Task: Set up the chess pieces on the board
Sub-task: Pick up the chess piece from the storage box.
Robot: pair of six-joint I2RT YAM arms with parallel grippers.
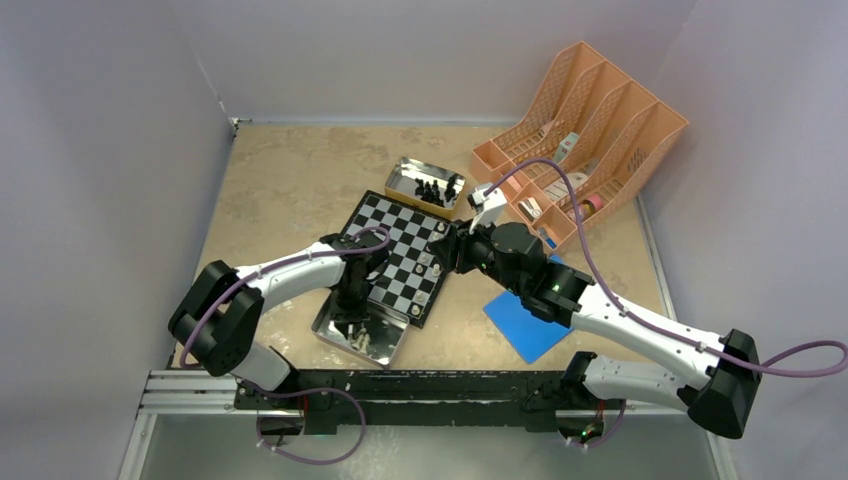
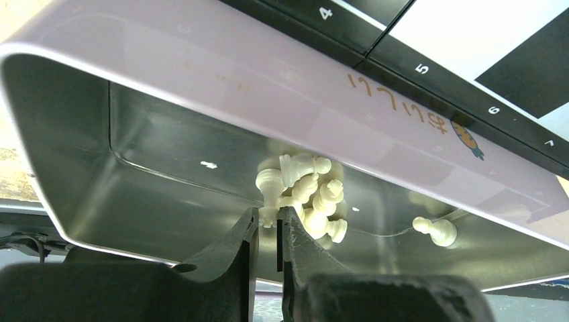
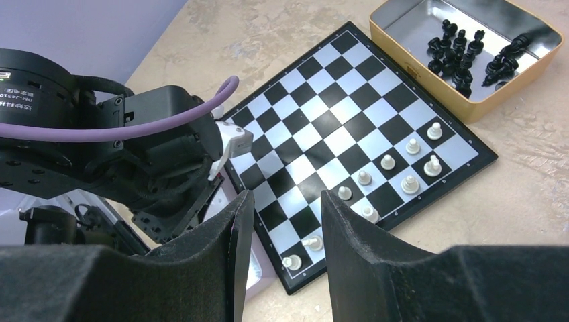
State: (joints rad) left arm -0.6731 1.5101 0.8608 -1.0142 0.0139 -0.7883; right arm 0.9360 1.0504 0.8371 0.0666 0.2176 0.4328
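The board (image 1: 395, 250) lies mid-table, checkered black and white. Several cream-white chess pieces (image 3: 409, 183) stand along its right edge. My left gripper (image 2: 268, 216) reaches into a silver tin (image 2: 168, 141) at the board's near edge. Its jaws are closed on the top of a white piece (image 2: 270, 184) at the edge of a small heap (image 2: 315, 201). A lone white pawn (image 2: 436, 230) lies apart from the heap. My right gripper (image 3: 285, 198) hovers open beside the board's right edge, nothing between its fingers.
A gold tin (image 3: 470, 111) beyond the board holds several black pieces (image 3: 463, 57). A blue flat square (image 1: 530, 320) lies under the right arm. An orange file rack (image 1: 580, 130) stands at the back right. Walls close in the left and back.
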